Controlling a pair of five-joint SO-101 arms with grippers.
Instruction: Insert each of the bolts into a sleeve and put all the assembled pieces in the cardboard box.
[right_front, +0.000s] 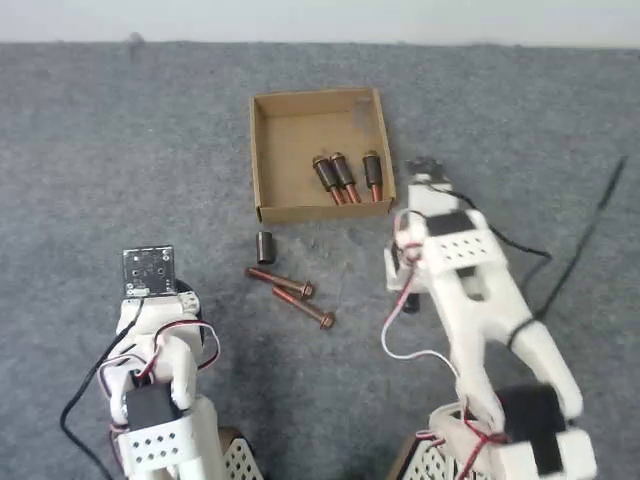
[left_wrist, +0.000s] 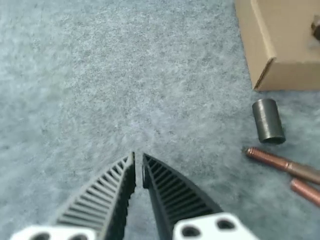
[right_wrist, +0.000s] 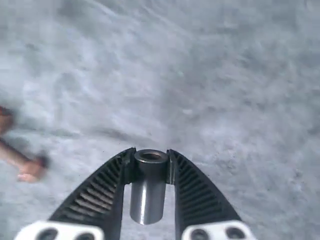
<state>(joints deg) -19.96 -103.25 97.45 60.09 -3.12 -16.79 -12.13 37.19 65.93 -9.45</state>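
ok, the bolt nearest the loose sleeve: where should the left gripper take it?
Mid-shank, from straight above, left gripper closing across the axis. The bolt lies flat; the second bolt crowds its head end and the loose sleeve sits close by its tip, so the middle probably leaves most room. The gripper is shut now: open it first.

- Left arm (right_front: 160, 390) is folded back at the near left, wrist tipped downward; left gripper (left_wrist: 138, 159) has its ribbed fingers almost together, holding nothing
- Right arm (right_front: 470, 290) stretches forward, wrist bent down; right gripper (right_wrist: 151, 156) clamps a sleeve (right_wrist: 146, 195) lengthwise between its fingers
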